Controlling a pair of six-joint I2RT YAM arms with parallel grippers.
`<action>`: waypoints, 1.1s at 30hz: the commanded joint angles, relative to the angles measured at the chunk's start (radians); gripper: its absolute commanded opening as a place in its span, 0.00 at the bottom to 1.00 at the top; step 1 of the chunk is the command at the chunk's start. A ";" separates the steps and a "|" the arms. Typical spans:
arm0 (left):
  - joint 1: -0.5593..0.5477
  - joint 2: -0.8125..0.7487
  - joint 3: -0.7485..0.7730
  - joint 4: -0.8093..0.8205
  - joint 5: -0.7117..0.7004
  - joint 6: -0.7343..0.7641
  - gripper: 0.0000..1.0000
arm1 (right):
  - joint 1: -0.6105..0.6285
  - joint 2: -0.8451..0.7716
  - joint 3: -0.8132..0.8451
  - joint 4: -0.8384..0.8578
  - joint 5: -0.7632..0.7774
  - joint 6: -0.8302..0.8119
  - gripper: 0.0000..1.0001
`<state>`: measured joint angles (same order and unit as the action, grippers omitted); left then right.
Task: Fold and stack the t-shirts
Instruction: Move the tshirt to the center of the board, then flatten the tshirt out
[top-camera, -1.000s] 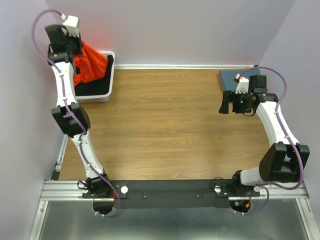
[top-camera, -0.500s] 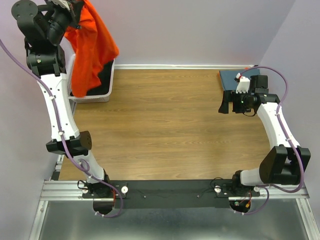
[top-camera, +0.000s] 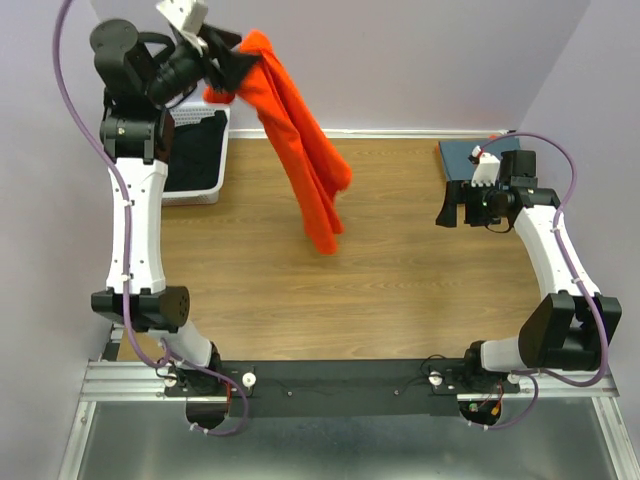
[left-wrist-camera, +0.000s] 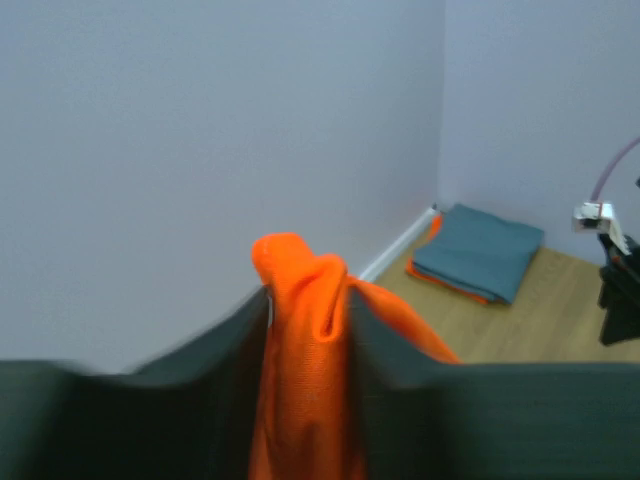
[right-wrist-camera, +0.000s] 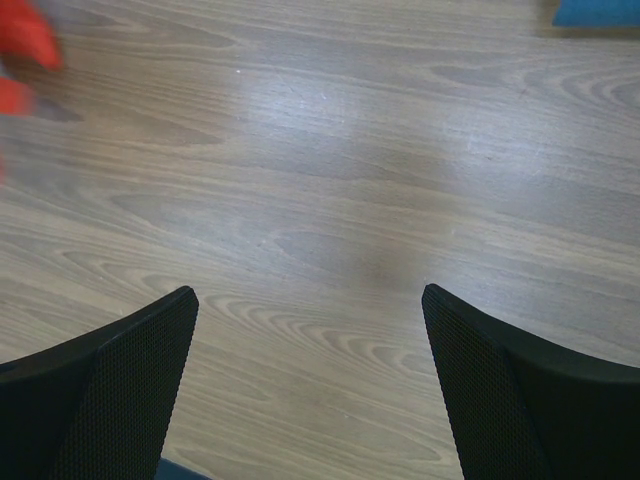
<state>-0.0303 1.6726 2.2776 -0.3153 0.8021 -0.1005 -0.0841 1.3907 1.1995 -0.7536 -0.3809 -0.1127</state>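
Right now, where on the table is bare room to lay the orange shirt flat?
Bare: the table's wide middle, from the white bin across to the right gripper, near side too. Crowded: far right corner, with the folded blue-grey t-shirt.

Bin (top-camera: 188, 197) far-left on table (top-camera: 400, 270), folded tee (top-camera: 458, 158) far-right corner, hanging tee (top-camera: 305, 160) btwn them

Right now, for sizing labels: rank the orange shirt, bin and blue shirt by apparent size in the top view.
1. orange shirt, though it hangs nearer the camera
2. bin
3. blue shirt, partly hidden
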 joint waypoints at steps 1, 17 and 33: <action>0.052 -0.083 -0.319 -0.085 0.117 0.127 0.99 | 0.001 -0.019 0.003 -0.016 -0.026 -0.004 1.00; 0.041 -0.225 -1.101 -0.280 -0.185 0.713 0.98 | 0.161 0.204 -0.018 -0.004 -0.061 -0.067 0.91; -0.017 0.068 -1.127 -0.093 -0.512 0.552 0.88 | 0.405 0.554 0.120 0.066 -0.026 -0.033 0.80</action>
<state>-0.0460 1.7027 1.1118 -0.4568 0.4137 0.4847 0.2928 1.9034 1.2831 -0.7116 -0.4278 -0.1539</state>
